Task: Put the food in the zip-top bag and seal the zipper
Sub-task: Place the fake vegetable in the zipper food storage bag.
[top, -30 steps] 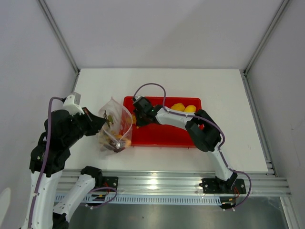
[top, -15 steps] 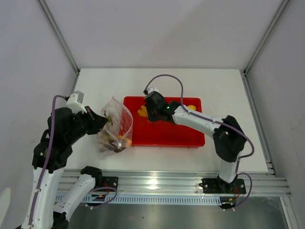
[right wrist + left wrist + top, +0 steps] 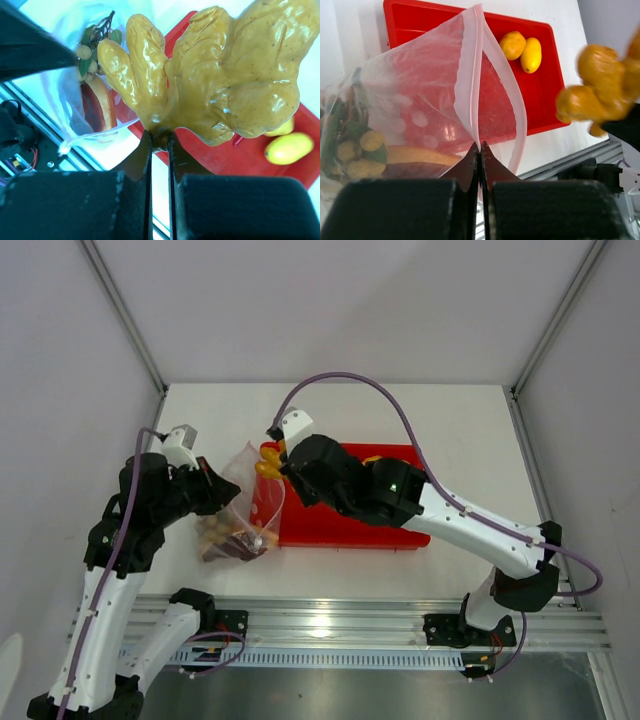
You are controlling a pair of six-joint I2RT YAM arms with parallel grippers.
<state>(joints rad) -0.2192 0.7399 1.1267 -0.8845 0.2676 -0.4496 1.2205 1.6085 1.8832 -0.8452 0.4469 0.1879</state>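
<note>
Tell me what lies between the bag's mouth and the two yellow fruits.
Only bare red tray separates the zipper from the yellow fruits, in the left wrist view.

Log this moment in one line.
left fingers: shut on bag mouth | right fingers: shut on orange chunk | bagged: tan fruits, red-brown stick | tray: two yellow fruits

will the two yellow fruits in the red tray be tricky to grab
Likely apt to roll: the rounder yellow fruit and the longer yellow fruit are smooth ovals lying loose on the red tray. Their skin looks glossy, so jaws may slip unless closed across the middle. They seem to touch, so nudging one probably shifts the other.
</note>
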